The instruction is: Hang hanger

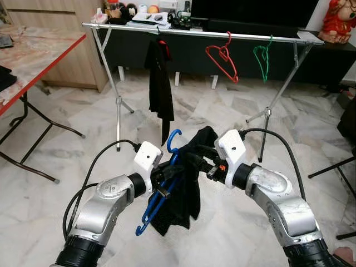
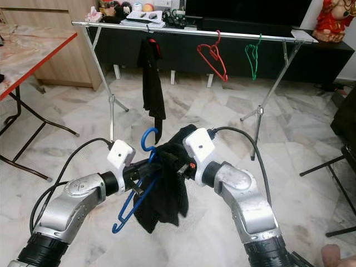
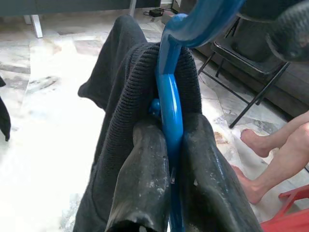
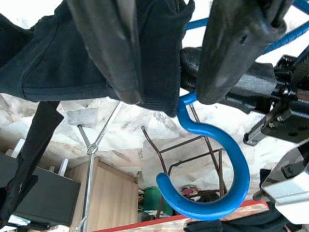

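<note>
- Left gripper (image 1: 164, 181): fingers pinching blue hanger (image 1: 161, 192), chest-high before the rack (image 1: 222, 34).
- Right gripper (image 1: 203, 164): fingers spread around black cloth (image 1: 192, 183) draped on hanger.
- Rack beyond, well apart.

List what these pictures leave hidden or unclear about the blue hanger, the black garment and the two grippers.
- Blue hanger: its far arm is covered by the black garment in the eye views.
- Right gripper: fingertips buried in the garment in the eye views; the right wrist view shows the fingers against cloth, the grip itself unclear.
- Left gripper: fingertips not hidden, in plain sight in the left wrist view.
- Garment type: bunched, cannot tell.
</note>
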Controlling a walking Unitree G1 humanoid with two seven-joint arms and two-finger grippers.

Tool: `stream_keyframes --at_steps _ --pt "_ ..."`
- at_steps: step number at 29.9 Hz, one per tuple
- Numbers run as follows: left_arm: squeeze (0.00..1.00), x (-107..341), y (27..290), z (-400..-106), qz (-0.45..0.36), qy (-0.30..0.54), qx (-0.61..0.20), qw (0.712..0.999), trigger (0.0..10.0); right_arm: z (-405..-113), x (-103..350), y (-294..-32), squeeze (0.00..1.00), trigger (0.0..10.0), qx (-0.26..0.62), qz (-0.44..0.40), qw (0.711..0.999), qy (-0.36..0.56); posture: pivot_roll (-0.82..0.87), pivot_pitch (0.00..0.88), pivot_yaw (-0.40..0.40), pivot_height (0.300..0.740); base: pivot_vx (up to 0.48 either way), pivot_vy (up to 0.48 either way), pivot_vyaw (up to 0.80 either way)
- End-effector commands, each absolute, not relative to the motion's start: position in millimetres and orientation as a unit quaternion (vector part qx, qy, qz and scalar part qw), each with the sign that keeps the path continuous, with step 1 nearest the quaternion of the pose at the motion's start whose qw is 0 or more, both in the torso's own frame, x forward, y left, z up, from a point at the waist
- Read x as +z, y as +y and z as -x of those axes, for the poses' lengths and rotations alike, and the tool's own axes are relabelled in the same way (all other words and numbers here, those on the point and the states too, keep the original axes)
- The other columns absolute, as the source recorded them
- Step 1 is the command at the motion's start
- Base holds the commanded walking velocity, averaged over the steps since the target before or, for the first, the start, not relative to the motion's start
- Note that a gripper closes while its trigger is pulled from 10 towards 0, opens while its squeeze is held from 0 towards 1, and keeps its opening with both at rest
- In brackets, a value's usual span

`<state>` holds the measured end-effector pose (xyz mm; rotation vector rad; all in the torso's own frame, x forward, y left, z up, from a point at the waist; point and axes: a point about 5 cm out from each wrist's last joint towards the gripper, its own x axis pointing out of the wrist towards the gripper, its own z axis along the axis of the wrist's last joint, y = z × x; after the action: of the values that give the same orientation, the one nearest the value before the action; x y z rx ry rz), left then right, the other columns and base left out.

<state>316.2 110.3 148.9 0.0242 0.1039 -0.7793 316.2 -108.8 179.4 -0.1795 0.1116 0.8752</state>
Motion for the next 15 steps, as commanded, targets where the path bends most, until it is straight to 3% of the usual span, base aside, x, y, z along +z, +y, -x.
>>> stream_keyframes --at_steps 1,6,10,15 --pt "0.0 156 109 -317 -0.005 0.03 -0.383 0.923 10.0 -311 182 -107 1.0 10.0 0.432 0.098 0.895 0.046 -0.04 0.135 -0.046 0.74 0.0 0.0 0.0" --pt "0.0 155 108 -316 -0.005 0.032 -0.386 0.922 10.0 -310 182 -109 1.0 10.0 0.427 0.102 0.898 0.042 -0.04 0.136 -0.045 0.74 0.0 0.0 0.0" --pt "0.0 146 115 -314 -0.049 0.049 -0.394 0.917 10.0 -324 190 -135 1.0 10.0 0.363 0.113 0.924 0.042 -0.05 0.133 -0.045 0.74 0.0 0.0 0.0" --pt "0.0 138 124 -313 -0.082 0.064 -0.391 0.915 10.0 -328 193 -148 1.0 10.0 0.343 0.128 0.93 0.044 -0.05 0.133 -0.045 0.74 0.0 0.0 0.0"
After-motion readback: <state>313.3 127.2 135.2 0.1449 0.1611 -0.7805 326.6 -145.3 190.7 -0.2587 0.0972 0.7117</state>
